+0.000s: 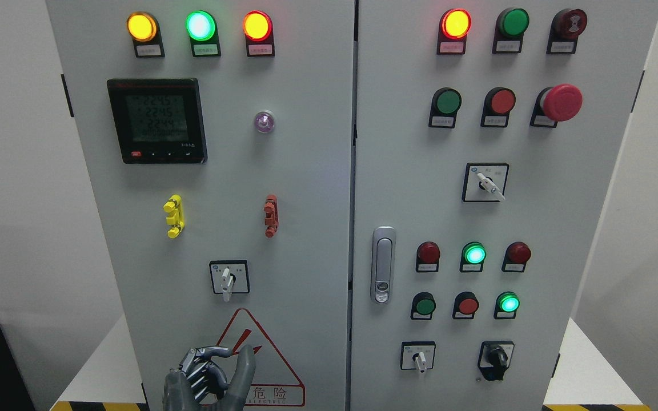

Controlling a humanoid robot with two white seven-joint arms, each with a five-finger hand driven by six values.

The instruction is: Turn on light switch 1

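Note:
My left hand (pixel 210 377) rises from the bottom edge in front of the left door of the grey control cabinet (pixel 306 228). Most of its fingers are curled in and hold nothing, while one digit (pixel 245 365) points upward. It hovers over the red warning triangle (pixel 260 365), well below the white-handled rotary switch (pixel 227 278), whose handle points straight down. Three lamps at the left door's top glow: amber (pixel 141 26), green (pixel 200 25), orange-red (pixel 257 25). My right hand does not show.
The left door also carries a digital meter (pixel 157 121), a small violet lamp (pixel 264 121), and yellow (pixel 173 216) and red (pixel 271 216) clips. The right door has a handle (pixel 383 264), several pushbuttons, a red mushroom stop button (pixel 562 103) and three more rotary switches.

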